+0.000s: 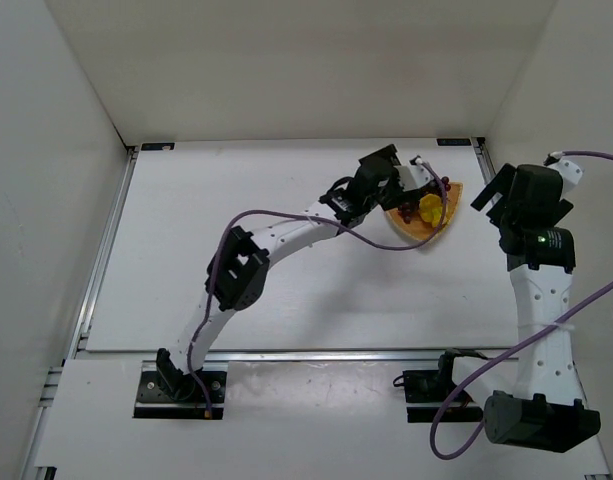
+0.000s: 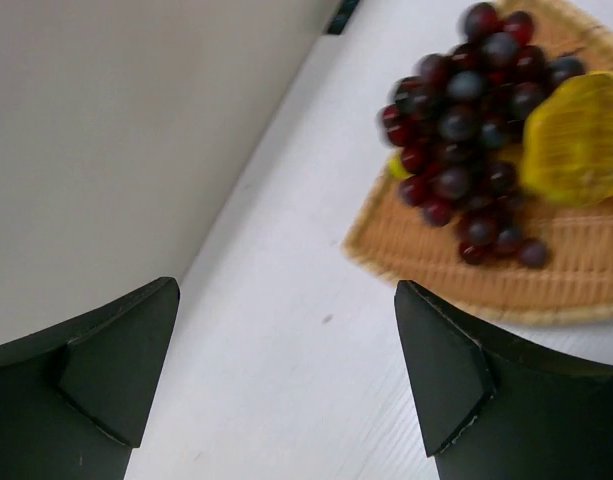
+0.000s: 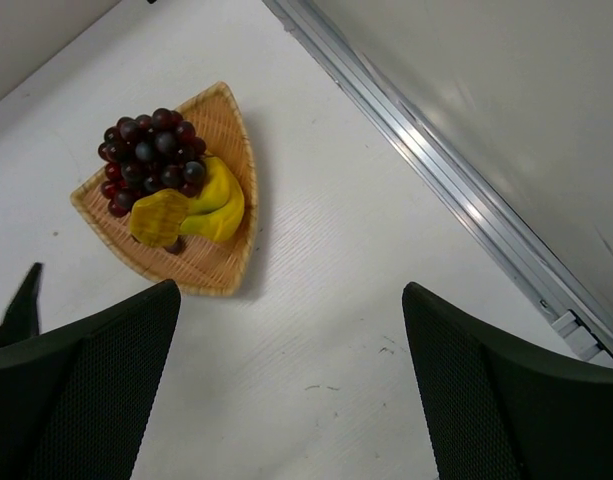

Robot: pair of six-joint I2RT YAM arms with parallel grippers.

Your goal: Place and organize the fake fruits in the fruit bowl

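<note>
Right wrist view, shallow tan woven fruit bowl (image 3: 204,268) on white counter (image 3: 336,300), dark purple-red grapes (image 3: 151,150) and bright yellow banana (image 3: 214,205) inside it, touching, left fingers (image 2: 96,370) and right fingers (image 3: 96,380) spread wide, empty

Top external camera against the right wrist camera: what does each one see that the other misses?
Only the top camera shows both arms whole: the left arm bent over the fruit bowl, hiding part of it, and the right arm standing off to the side, with purple cables. Only the right wrist camera shows the bowl uncovered, with the grapes lying against the banana, and its own open pincer close up. Both show the bowl with fruit in it on the white table.
</note>
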